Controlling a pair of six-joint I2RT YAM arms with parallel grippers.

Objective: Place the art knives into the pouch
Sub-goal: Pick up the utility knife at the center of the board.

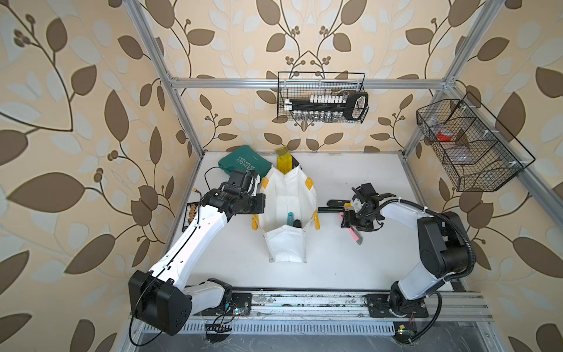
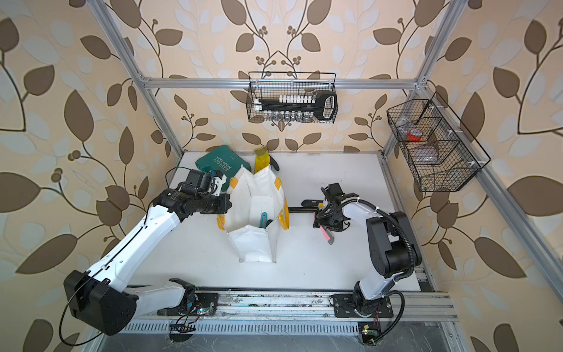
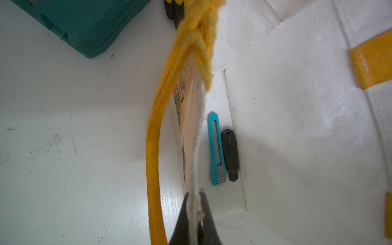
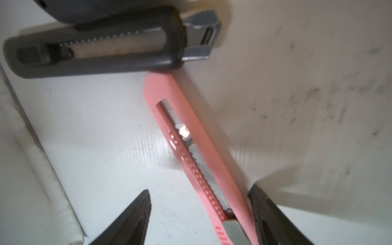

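Your left fingers (image 3: 182, 222) are pinched shut on the rim of the white pouch (image 1: 286, 195), holding its mouth open on the counter (image 1: 350, 268). Inside, on the pouch floor, a teal cutter (image 3: 216, 148) and a dark grey cutter (image 3: 230, 154) lie side by side, so part of the job looks done. Your right fingers (image 4: 131, 216) are spread open low over the counter, one on each side of the pink art knife (image 4: 191, 148), which lies flat beside the pouch and is not yet gripped. A black cutter (image 4: 95, 51) rests just past its tip. What remains is to close on it, lift it, carry it over the open mouth and let go.
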